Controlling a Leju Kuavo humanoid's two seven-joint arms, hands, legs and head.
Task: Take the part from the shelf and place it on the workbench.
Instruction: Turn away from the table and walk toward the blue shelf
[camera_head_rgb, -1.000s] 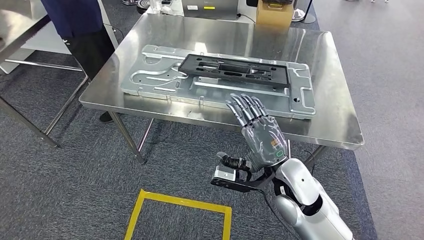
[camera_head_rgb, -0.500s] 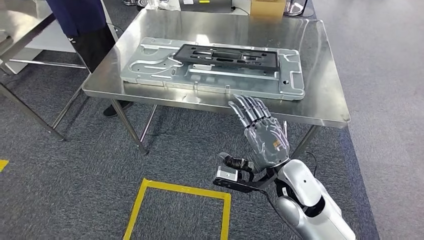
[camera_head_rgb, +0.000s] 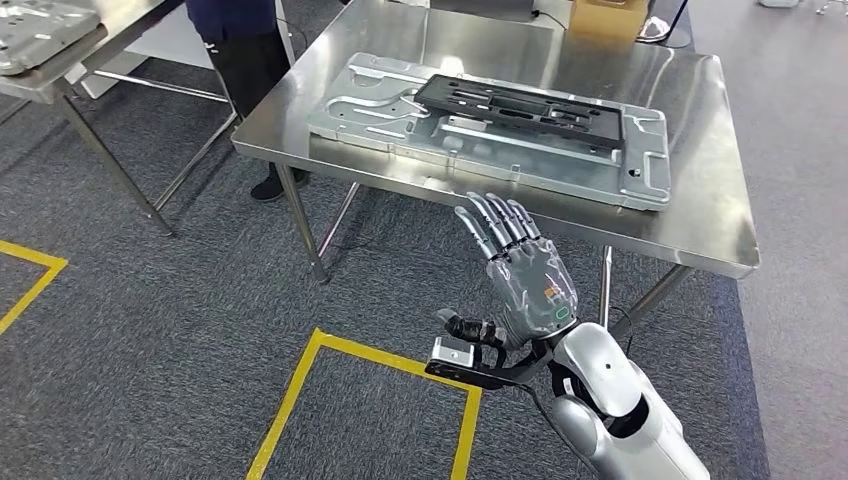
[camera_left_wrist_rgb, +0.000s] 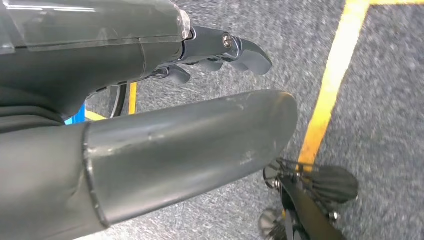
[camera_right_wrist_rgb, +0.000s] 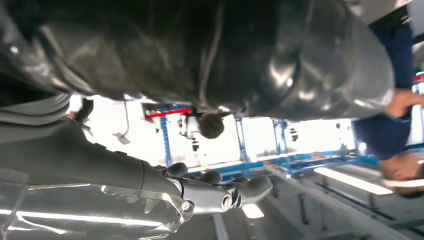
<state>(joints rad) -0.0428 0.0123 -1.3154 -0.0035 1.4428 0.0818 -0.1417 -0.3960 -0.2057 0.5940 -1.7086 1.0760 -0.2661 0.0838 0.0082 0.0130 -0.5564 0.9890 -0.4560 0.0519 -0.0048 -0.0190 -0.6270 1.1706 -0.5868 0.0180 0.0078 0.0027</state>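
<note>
The black part (camera_head_rgb: 520, 105) already lies on the bench (camera_head_rgb: 700, 215), atop a metal panel (camera_head_rgb: 400, 110); the right hand (camera_head_rgb: 520, 275) hovers empty, fingers spread; the left hand (camera_left_wrist_rgb: 150, 75) apparently holds nothing.

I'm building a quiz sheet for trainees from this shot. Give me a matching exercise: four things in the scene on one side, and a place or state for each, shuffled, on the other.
Things
1. black frame
2. silver stamped panel
3. right hand
4. yellow tape

Places or states
A. marks lines on the grey carpet
B. lies flat on the steel workbench, carrying another part
C. raised in front of the workbench edge, fingers apart, holding nothing
D. rests on top of the metal panel

Pairs: 1-D, 2-B, 3-C, 4-A
</note>
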